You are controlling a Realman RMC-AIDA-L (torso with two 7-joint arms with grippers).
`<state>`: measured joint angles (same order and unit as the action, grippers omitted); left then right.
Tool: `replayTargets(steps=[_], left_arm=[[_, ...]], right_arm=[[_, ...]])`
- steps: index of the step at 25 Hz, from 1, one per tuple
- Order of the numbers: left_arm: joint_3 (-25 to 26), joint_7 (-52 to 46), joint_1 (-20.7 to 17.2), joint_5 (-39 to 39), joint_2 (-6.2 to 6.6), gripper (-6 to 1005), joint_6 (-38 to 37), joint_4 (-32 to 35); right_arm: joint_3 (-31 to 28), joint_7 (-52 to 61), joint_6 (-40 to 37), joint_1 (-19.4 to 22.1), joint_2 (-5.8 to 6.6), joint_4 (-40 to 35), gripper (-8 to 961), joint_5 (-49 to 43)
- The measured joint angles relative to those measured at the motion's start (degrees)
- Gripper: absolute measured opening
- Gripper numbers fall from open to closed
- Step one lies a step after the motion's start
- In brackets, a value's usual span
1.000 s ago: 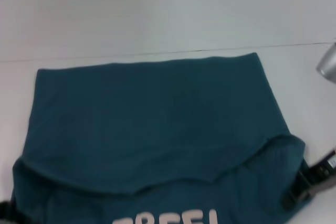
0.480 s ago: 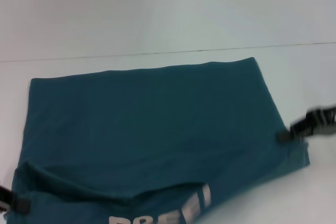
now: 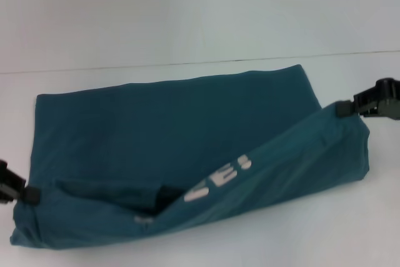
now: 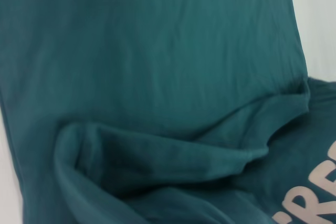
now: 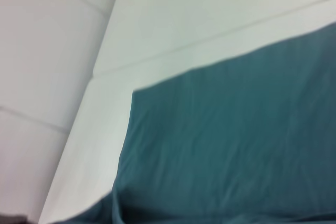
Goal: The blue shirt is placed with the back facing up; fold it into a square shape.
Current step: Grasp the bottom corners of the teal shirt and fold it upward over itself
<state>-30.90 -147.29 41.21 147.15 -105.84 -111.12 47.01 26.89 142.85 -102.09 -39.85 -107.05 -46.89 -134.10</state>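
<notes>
Teal-blue cloth is clenched in both sets of jaws: the left gripper [image 3: 25, 195] grips the blue shirt [image 3: 169, 129] at its near left corner, and the right gripper [image 3: 345, 109] pinches the raised right end of the fold. Between them the lifted edge hangs slanted, showing white letters [image 3: 219, 179]. Beyond the jaws, the rest of the shirt lies flat on the white surface [image 3: 187, 17].
</notes>
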Motion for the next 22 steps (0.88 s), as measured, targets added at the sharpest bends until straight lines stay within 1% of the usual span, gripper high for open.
replayTargets(steps=[4, 8, 13, 17, 22], left_arm=[[0.3, -1.3, 1.6, -0.1, 0.45, 49, 2.8, -1.4], [0.4, -2.2, 3.0, -0.4, 1.04, 49, 6.5, -4.0], [0.5, -3.8, 4.0, -0.5, 1.28, 48, 12.5, -5.7], [0.5, -5.1, 4.4, -0.6, 0.96, 48, 17.0, -5.8], [0.5, -5.7, 4.7, -0.8, 0.32, 49, 22.5, -6.1]], right_arm=[[-1.6, 0.0, 3.1, 0.1, -0.18, 0.5, 32, 1.0], [-1.8, 0.3, 7.7, 0.3, -0.26, 2.1, 32, 3.9], [-1.6, 0.6, 15.3, 0.2, -1.0, 3.5, 32, 5.8], [-1.2, 0.1, 20.7, -0.4, -1.49, 5.6, 32, 6.7], [-0.9, -0.3, 27.6, -0.9, -3.25, 6.5, 32, 6.8]])
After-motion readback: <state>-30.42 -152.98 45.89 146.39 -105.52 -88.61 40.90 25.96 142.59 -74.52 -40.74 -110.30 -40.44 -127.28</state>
